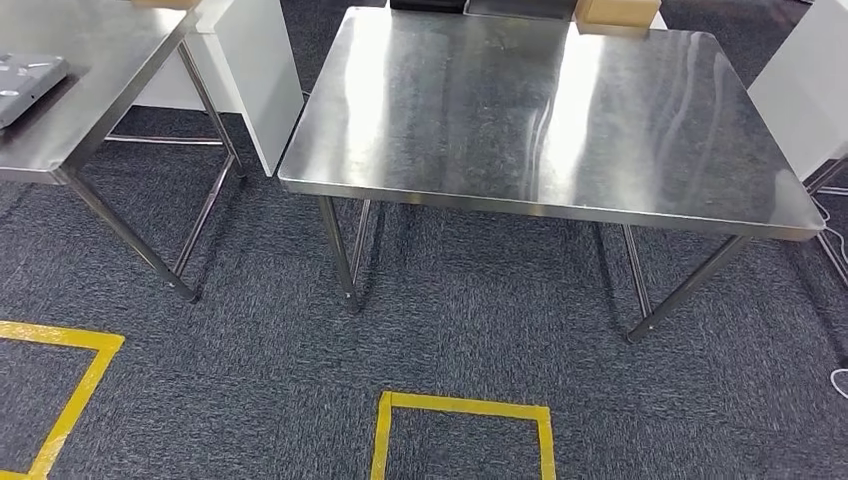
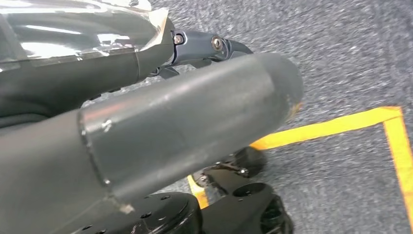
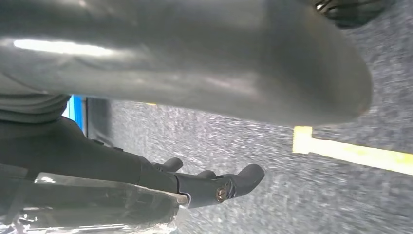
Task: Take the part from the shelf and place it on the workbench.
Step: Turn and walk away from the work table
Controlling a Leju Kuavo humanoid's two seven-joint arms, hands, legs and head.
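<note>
The left hand (image 2: 160,131) hangs over the grey carpet (image 1: 250,370), and so does the right hand (image 3: 195,73). Both are open and empty, and the clear plastic (image 2: 73,29) is on my own hands. From the head, a shiny steel workbench (image 1: 560,120) stands in front with a bare top. A brown box (image 1: 617,12) sits at its far edge. Another steel table (image 1: 70,100) stands to the left with a grey tray (image 1: 25,82) on it. Yellow tape squares (image 1: 460,410) mark the floor.
</note>
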